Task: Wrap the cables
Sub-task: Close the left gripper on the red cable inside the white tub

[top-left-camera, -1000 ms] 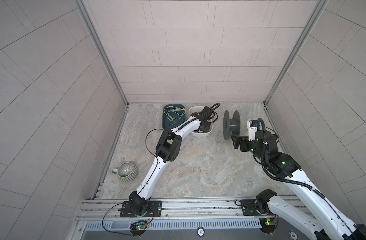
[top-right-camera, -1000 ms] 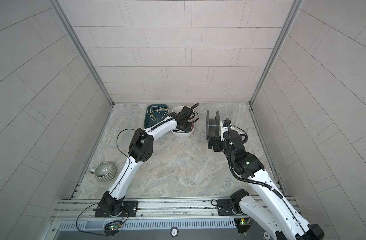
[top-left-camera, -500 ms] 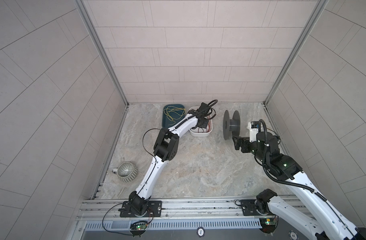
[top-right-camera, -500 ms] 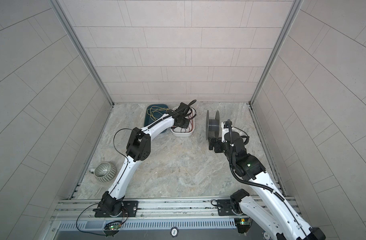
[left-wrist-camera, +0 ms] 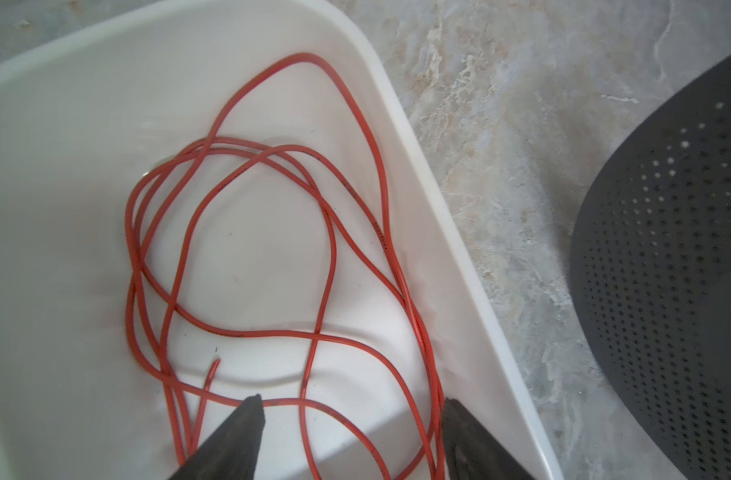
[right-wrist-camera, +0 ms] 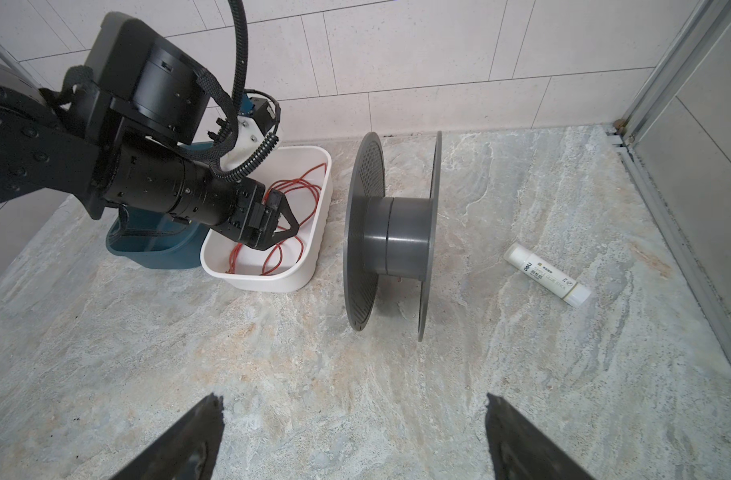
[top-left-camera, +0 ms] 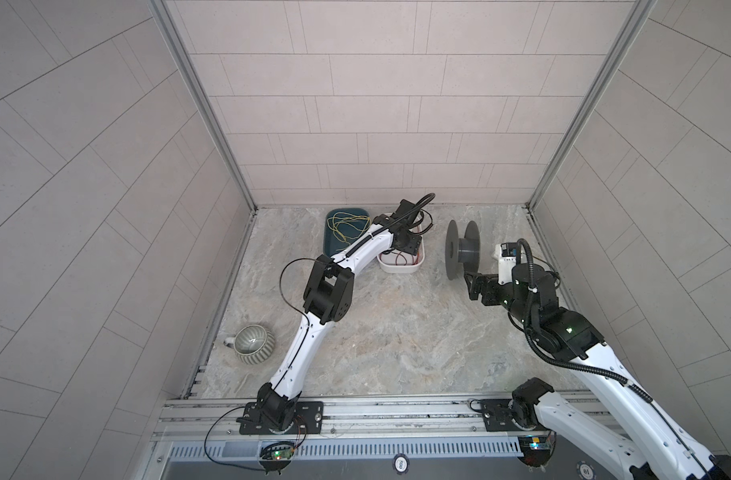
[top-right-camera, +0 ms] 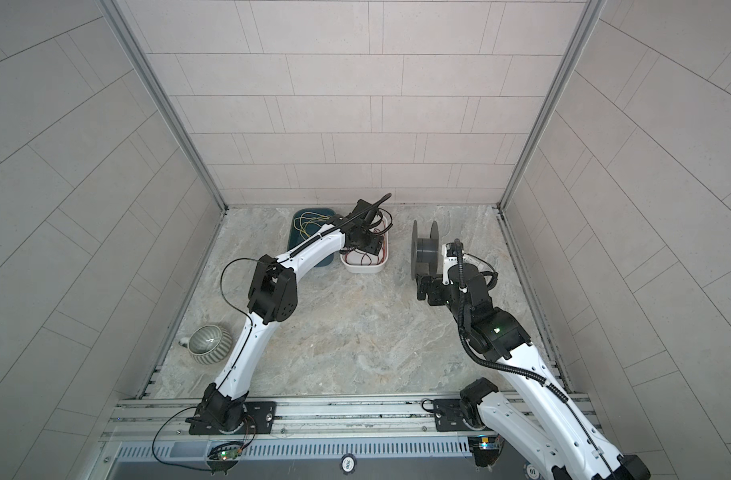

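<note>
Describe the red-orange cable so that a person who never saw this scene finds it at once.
Find the big dark spool standing on the marble floor. Beside it sits a white tub, and the red-orange cable lies inside in loose loops. The blue tray next to the tub holds a yellow-green wire instead.

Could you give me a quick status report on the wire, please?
Left tool open, down in the white tub, gripping nothing. Right tool open, empty, facing the spool. Red wire loose in the tub, none wound on. Nothing between them.
</note>
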